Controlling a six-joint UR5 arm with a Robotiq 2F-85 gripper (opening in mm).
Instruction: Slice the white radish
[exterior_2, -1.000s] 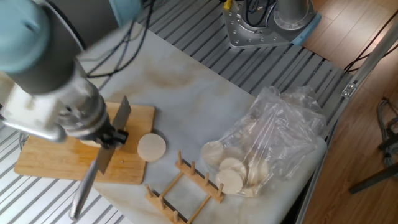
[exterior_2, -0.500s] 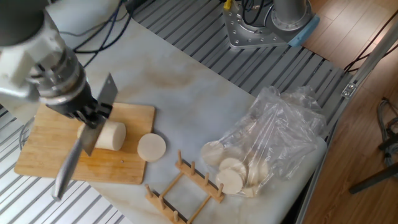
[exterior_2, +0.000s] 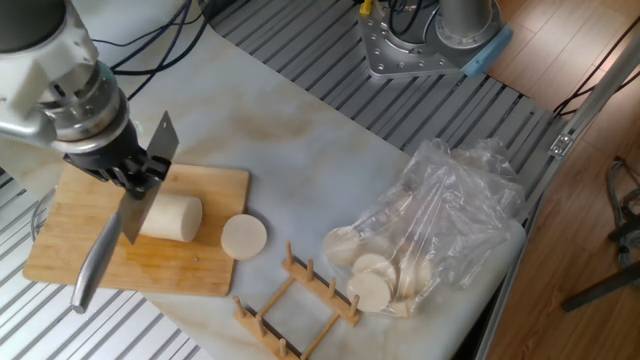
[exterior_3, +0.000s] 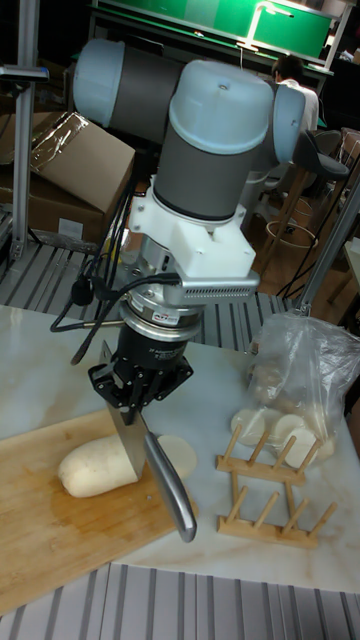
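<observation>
The white radish, a thick cream cylinder, lies on its side on the wooden cutting board. One round cut slice lies flat at the board's right edge. My gripper is shut on a steel knife, held at the blade with the handle slanting down toward the board's front. The blade crosses in front of the radish in both views. I cannot tell whether it touches.
A clear plastic bag holding pale round slices lies to the right. A small wooden rack stands beside the board. The arm's metal base is bolted at the back. Slatted table edges surround the white mat.
The gripper and knife moved left and back over the board. The radish, hidden behind the arm a second ago, now shows.
</observation>
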